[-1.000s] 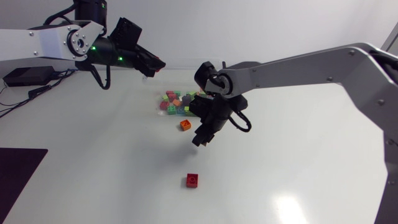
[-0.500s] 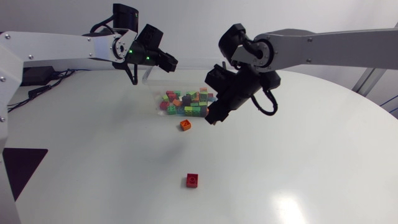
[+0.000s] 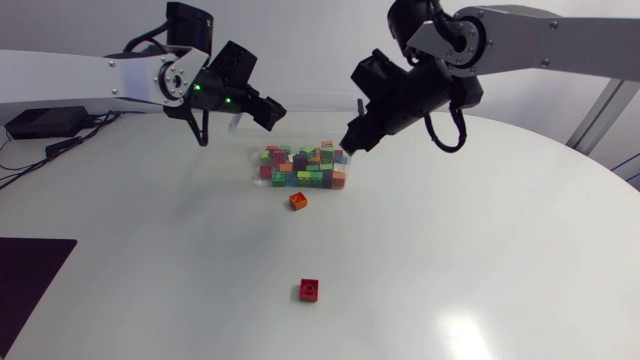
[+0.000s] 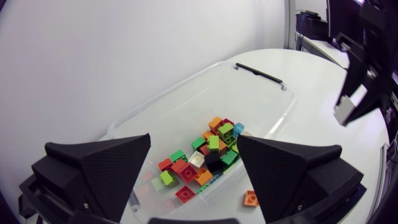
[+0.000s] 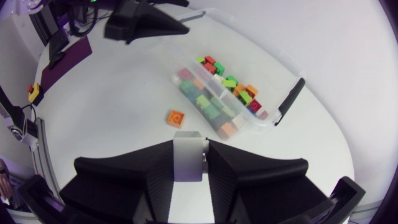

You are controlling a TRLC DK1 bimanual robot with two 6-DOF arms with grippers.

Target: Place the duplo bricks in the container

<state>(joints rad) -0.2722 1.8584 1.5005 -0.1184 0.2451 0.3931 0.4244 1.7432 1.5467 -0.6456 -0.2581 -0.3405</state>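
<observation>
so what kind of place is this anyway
Probably a robotics lab bench: a white table, a clear container of duplo bricks, the left gripper open near it, the right gripper shut on a grey brick.

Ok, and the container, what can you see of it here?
The container is a clear, low-walled plastic tub, rectangular with rounded corners and a black handle at one short end. It sits flat and lidless on the white table, holding a pile of mostly red, green and orange bricks. An orange brick lies just outside it.
</observation>
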